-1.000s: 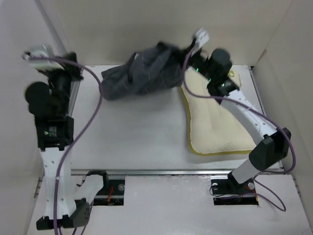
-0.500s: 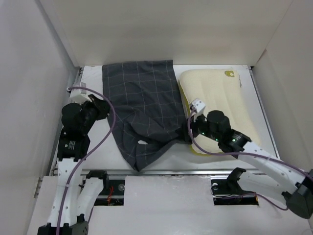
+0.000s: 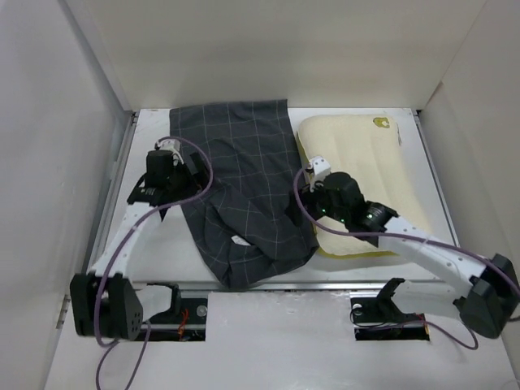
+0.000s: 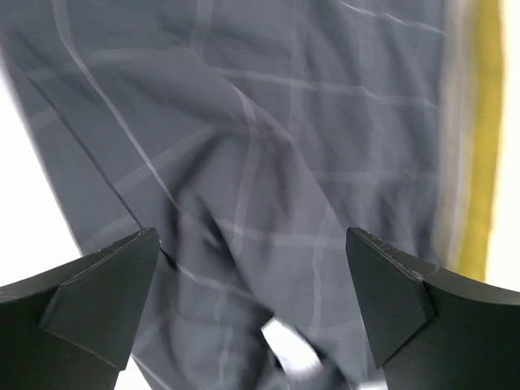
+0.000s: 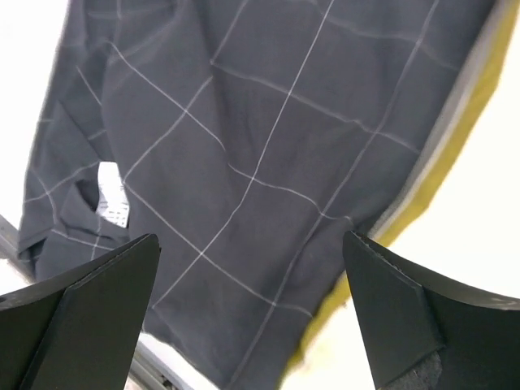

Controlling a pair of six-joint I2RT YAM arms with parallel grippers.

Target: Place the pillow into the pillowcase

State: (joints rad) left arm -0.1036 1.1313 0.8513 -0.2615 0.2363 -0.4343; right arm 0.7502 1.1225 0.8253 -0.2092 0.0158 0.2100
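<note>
Currently, a dark checked pillowcase [image 3: 244,179] lies spread on the white table [image 3: 175,260], long axis running far-to-near, near end rumpled. A cream pillow [image 3: 366,154] lies just to its R, parallel, edges touching. Both arms' jaws gape wide w/ nothing held: L jaws hover over the case's L edge, R jaws over its R edge beside the pillow. R arm is nearer the pillow.

pillowcase [image 3: 240,183] once bunched aloft now spread flat, left fingers [image 4: 97,284] and right fingers [image 5: 89,301] sprung apart
</note>
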